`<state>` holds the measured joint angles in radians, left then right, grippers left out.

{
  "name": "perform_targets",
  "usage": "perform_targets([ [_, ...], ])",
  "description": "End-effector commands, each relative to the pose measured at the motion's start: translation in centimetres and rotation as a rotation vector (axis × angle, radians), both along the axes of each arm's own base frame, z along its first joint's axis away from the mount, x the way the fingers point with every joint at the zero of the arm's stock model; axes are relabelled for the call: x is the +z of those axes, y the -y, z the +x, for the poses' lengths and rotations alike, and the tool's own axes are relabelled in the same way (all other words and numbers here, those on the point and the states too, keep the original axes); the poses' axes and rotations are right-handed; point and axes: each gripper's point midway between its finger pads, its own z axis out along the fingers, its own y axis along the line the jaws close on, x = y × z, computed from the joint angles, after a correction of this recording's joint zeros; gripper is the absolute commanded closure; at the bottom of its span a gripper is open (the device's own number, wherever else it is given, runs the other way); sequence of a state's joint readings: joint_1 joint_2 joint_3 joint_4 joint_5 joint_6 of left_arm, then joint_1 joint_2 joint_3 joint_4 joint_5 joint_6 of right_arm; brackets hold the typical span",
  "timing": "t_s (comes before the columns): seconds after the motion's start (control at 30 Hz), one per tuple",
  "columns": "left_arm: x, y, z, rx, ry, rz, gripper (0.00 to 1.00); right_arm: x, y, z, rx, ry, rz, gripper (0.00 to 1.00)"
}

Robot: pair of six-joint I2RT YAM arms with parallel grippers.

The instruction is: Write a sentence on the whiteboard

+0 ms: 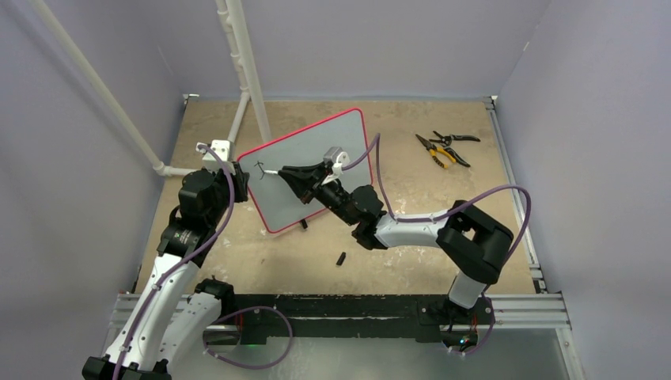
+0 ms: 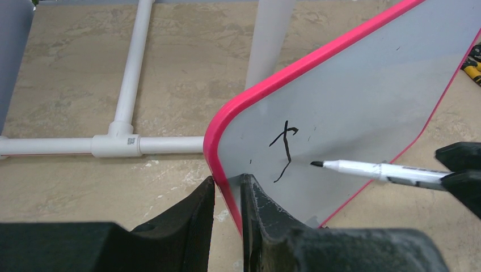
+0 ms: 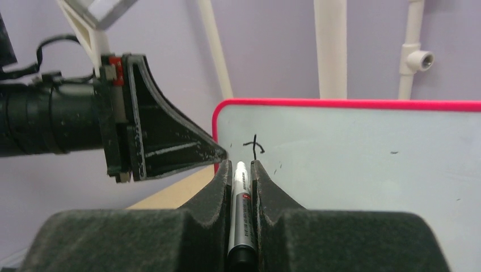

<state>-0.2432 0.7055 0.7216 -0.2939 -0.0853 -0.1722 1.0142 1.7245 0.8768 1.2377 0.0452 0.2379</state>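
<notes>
Walls [image 1: 380, 47]: plain lilac panels stand behind the whiteboard [image 1: 332, 146] and on both sides of it.
Table [image 1: 411, 261]: tan, mottled and scuffed, it carries the whiteboard a little left of its middle.
Pipes [image 1: 245, 63]: white plastic tubes rise just behind the whiteboard's far left corner. One more runs along the table to the left of that corner.
Whiteboard: pale grey with a red-pink rim. It stands tilted on the table between the two grippers, and a small black foot [image 1: 303, 225] shows under its near edge.
Sentence [image 2: 285, 148]: a single black hooked stroke with a short crossbar, close to the whiteboard's upper left corner.
Left gripper [image 2: 228, 182]: it is clenched on the whiteboard's left edge, one finger on the face and one behind the red rim.
Right gripper [image 3: 241, 165]: it is in front of the whiteboard's face, closed tight around a marker [image 2: 374, 169].
Marker: white barrel with a black tip, pointing at the whiteboard. The tip is just right of the stroke, and whether it touches the face cannot be told.
Pliers [image 1: 443, 148]: two hand tools lie on the table, well to the right of the whiteboard.
Small black piece [image 1: 341, 258]: it lies on the table near the whiteboard's near edge, too small to identify.
</notes>
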Motion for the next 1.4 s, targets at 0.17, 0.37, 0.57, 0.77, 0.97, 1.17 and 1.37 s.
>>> perform_targets([
  [0.17, 1.6, 0.1, 0.3, -0.002, 0.053, -0.011, 0.79, 3.0, 1.9, 1.0, -0.09, 0.031, 0.079, 1.0],
  [0.37, 1.6, 0.1, 0.4, -0.002, 0.052, -0.011, 0.79, 3.2, 1.9, 1.5, -0.104, 0.023, 0.086, 1.0],
  [0.57, 1.6, 0.1, 0.4, -0.002, 0.053, -0.01, 0.79, 2.9, 1.9, 2.2, -0.118, 0.01, 0.083, 1.0],
  [0.77, 1.6, 0.1, 0.4, -0.004, 0.051, -0.01, 0.79, 3.0, 1.7, 2.7, -0.117, 0.006, 0.086, 1.0],
  [0.97, 1.6, 0.2, 0.4, -0.004, 0.051, -0.011, 0.79, 2.8, 1.4, 3.1, -0.113, 0.005, 0.086, 1.0],
  [1.17, 1.6, 0.1, 0.4, -0.005, 0.051, -0.009, 0.79, 2.7, 0.9, 3.4, -0.105, 0.005, 0.078, 1.0],
  [1.37, 1.6, 0.2, 0.4, -0.006, 0.051, -0.009, 0.79, 2.2, 0.7, 3.3, -0.095, 0.011, 0.06, 1.0],
])
